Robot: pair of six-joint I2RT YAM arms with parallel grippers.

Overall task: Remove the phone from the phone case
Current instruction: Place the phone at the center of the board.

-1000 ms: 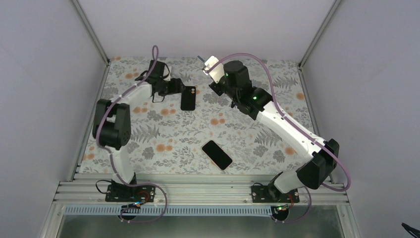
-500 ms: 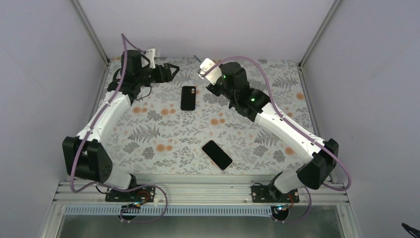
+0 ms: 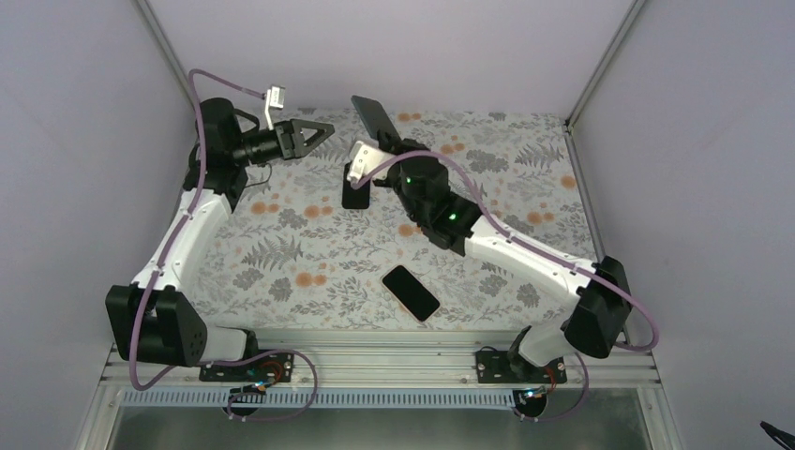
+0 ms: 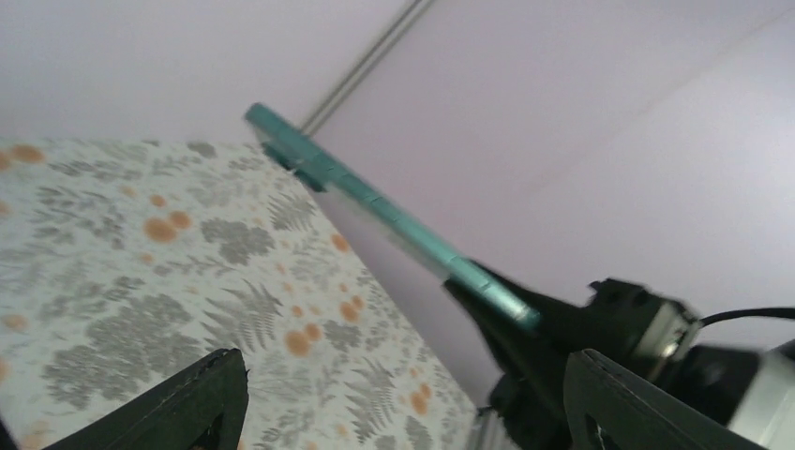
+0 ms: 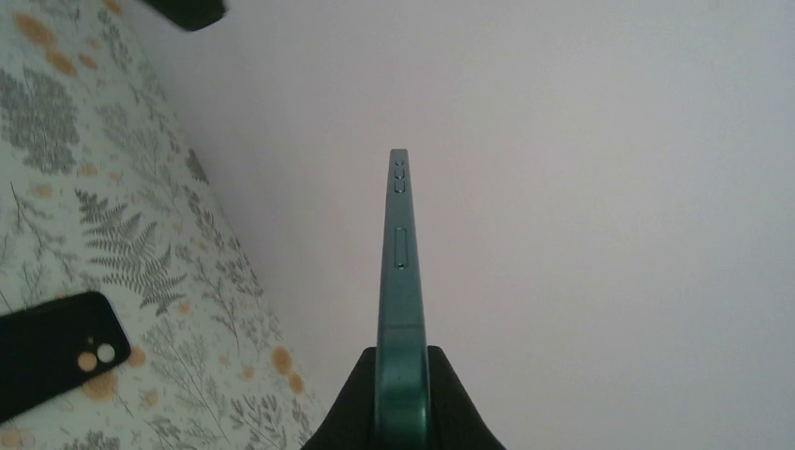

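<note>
My left pincer (image 3: 321,128) has drawn back toward ten o'clock, standing wide; my right pincer (image 5: 401,375) clamps the slim teal phone (image 5: 399,272) aloft at twelve, keeping it clear of the emptied black phone case (image 5: 56,356).

Lab test cell: plain lilac walls (image 3: 394,47), aluminium frame rail (image 3: 375,361), floral-covered table (image 3: 309,253).

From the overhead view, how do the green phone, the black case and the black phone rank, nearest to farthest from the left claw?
1. Green phone, held up by the right gripper, just right of the left gripper.
2. Black case, lying flat, toward the back.
3. Black phone, by the front edge.
</note>
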